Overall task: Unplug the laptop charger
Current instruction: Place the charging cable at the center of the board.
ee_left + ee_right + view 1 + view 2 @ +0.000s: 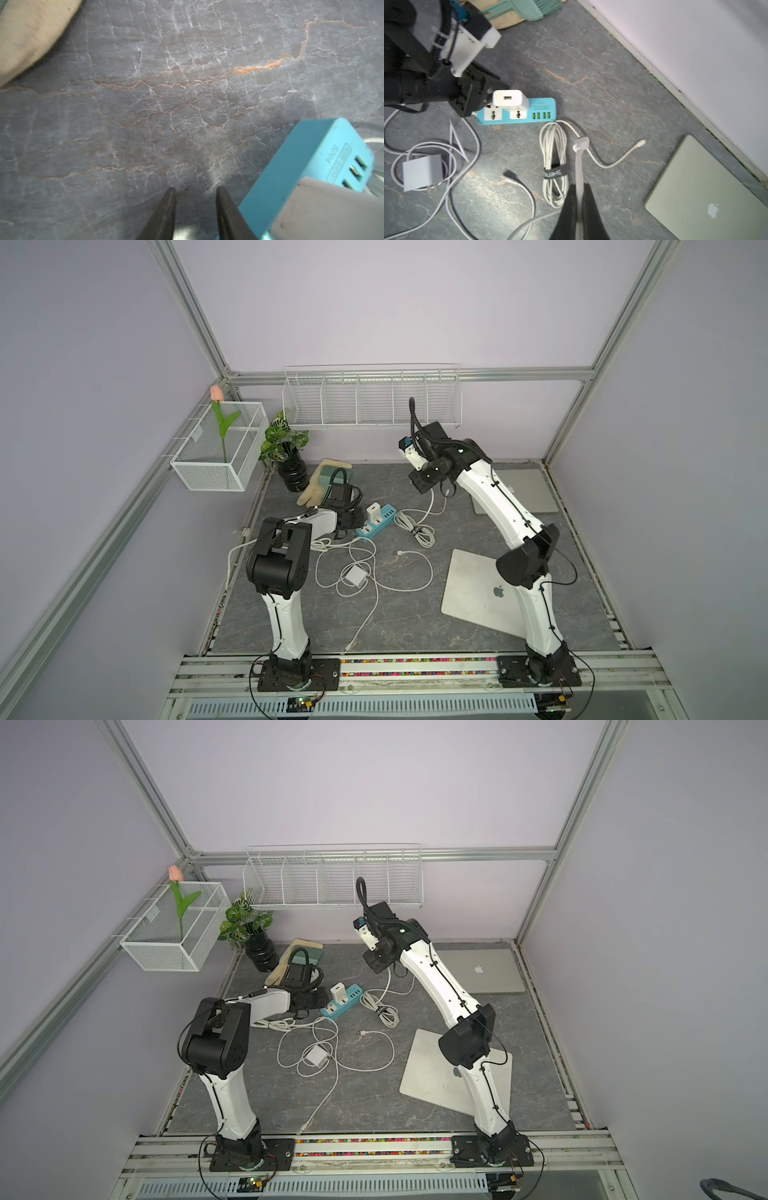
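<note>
Right gripper [579, 187], btm middle, is pinching thin white cord [578, 164] to pull; left gripper [195, 190] is sitting half-open by blue plastic power strip [301, 155]

We see bare table [187, 93] beyond power strip [376, 521], up to back wall: widest open lane. Left gripper [195, 190] crowds strip's left end, jaws apart over bare table. White charger [510, 99] stands upright on strip, top uncovered. Bundled cable [554, 162] lies just beside strip's USB end. Right gripper [579, 186] hangs above bundle, pinching white cable [581, 143]. We note loose cords [431, 145] and spare adapter [355, 576] littering near side. Glove [316, 489], plant pot [293, 472] fill far-left corner. Near laptop [478, 593], far laptop [482, 971] close right side.
</note>
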`<state>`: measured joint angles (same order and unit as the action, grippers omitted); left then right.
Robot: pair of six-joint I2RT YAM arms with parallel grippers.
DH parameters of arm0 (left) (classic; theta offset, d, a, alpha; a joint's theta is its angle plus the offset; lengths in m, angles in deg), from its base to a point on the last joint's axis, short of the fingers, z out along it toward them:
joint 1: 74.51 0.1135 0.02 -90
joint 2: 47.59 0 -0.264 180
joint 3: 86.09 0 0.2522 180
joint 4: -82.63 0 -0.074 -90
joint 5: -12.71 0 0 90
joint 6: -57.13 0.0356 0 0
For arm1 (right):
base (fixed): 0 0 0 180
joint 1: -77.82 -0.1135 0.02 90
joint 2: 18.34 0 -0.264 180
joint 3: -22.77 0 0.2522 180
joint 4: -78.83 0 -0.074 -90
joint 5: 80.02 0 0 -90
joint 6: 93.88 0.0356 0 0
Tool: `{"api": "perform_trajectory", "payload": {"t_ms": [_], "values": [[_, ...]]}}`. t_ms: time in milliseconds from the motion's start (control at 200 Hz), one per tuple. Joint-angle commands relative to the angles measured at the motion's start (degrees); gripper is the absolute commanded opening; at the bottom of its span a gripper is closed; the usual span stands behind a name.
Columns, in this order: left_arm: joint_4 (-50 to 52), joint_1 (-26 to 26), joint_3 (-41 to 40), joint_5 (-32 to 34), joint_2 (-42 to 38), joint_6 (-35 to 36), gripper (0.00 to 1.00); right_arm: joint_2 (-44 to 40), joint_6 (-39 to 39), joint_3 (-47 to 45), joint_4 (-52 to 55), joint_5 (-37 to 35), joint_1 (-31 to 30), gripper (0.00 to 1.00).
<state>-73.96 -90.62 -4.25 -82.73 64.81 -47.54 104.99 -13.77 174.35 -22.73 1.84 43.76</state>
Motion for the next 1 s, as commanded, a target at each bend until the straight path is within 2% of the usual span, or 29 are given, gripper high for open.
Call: {"api": "perform_trajectory", "payload": {"t_ms": [0, 75, 130, 250, 400, 540, 665, 825, 935, 995], "values": [[0.3, 0.0, -1.6, -1.2, -1.8, 0.7, 0.37, -8.1, -0.1, -17.3, -7.0, -0.6, 3.3, 0.07], [-0.1, 0.2, -2.3, -1.5, -2.2, 0.7, 0.37, -17.4, 2.4, -37.4, -23.0, 3.5, 6.1, 0.07], [-0.5, 0.2, -2.9, -1.7, -2.6, 0.6, 0.37, -22.4, 3.8, -47.7, -31.8, 5.8, 7.6, 0.07], [-1.5, 0.2, -3.4, -2.0, -3.0, 0.8, 0.38, -24.7, 4.5, -56.6, -38.6, 8.1, 8.5, 0.07], [-3.2, 0.2, -4.9, -2.6, -4.4, 0.4, 0.47, -24.7, 8.7, -67.3, -51.9, 11.8, 10.2, 0.07], [-11.7, 0.1, -11.7, -2.1, -10.5, -2.1, 0.53, -22.2, 12.1, -72.6, -60.9, 14.6, 11.3, 0.15], [-14.3, -0.2, -13.9, -1.7, -15.3, -2.4, 0.56, -20.6, 13.6, -74.6, -65.2, 16.7, 12.1, 0.29], [-14.5, -2.5, -15.2, -1.2, -20.3, 3.2, 0.66, -20.9, 15.2, -78.5, -70.5, 16.0, 13.2, 0.57], [-16.4, -4.1, -16.0, -2.1, -22.0, 5.4, 0.76, -21.6, 15.7, -80.5, -72.4, 15.0, 14.2, 0.63], [-16.0, -4.4, -14.8, -3.2, -21.0, 6.2, 0.78, -21.6, 16.0, -80.4, -72.0, 14.9, 14.6, 0.66]]}}
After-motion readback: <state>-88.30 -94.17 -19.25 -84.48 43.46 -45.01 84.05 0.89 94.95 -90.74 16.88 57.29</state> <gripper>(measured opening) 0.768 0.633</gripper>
